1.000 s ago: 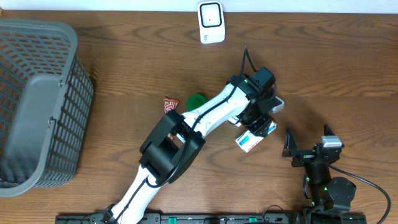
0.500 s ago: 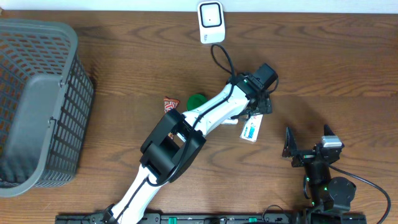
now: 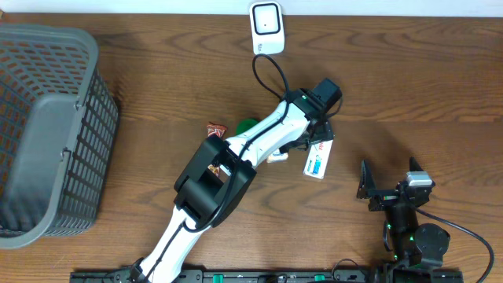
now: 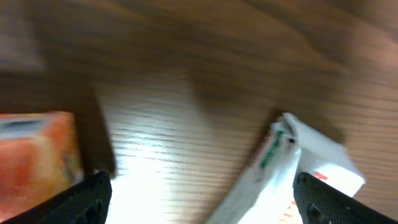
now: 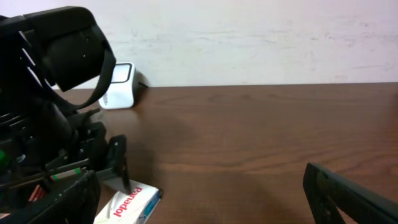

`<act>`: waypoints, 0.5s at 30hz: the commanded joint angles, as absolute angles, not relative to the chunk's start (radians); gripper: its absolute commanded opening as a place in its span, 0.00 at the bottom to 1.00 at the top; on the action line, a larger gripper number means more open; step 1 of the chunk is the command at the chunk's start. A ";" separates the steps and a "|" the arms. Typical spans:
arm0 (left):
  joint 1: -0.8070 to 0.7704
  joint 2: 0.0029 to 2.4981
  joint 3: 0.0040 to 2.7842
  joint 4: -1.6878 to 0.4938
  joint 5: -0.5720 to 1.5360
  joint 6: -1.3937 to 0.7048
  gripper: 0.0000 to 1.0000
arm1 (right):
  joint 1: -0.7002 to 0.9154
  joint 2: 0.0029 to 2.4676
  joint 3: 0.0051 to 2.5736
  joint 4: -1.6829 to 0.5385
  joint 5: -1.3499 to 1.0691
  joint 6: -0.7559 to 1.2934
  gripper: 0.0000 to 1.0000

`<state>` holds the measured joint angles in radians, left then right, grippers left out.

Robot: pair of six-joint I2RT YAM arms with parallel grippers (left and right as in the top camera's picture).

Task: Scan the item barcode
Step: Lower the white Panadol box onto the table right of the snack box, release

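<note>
Left gripper [image 4: 208, 196] jaws apart, white box [image 3: 318, 162] lying flat on the table [image 3: 409, 71] just beside it, right gripper [image 5: 205, 196] also wide, idle; judgement: regrip box by long edges, lift, present barcode face squarely to scanner [image 3: 266, 27].

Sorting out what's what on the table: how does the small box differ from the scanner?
The scanner stands at the far table edge; the box lies flat mid-table. The scanner is plain white with a dark-rimmed window; the box carries blue and red print. Both are mostly white.
</note>
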<state>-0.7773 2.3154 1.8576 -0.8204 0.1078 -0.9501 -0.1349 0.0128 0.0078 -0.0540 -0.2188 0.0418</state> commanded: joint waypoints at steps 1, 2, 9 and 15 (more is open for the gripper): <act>-0.768 2.299 1.852 -0.894 0.017 -0.958 0.94 | -0.123 0.009 0.005 -0.056 -0.214 0.051 0.99; -0.768 2.291 1.852 -0.904 0.013 -0.950 0.94 | -0.123 0.009 0.005 -0.056 -0.214 0.051 0.99; -0.769 2.159 1.856 -0.847 0.015 -0.699 0.94 | -0.123 0.009 0.005 -0.056 -0.214 0.051 0.99; -0.757 1.953 1.857 -0.775 0.014 -0.406 0.94 | -0.123 0.009 0.005 -0.056 -0.214 0.051 0.99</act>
<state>-0.7723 2.0964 1.8530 -0.8047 0.0387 -0.6426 -0.1349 0.0128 0.0078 -0.0540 -0.2188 0.0418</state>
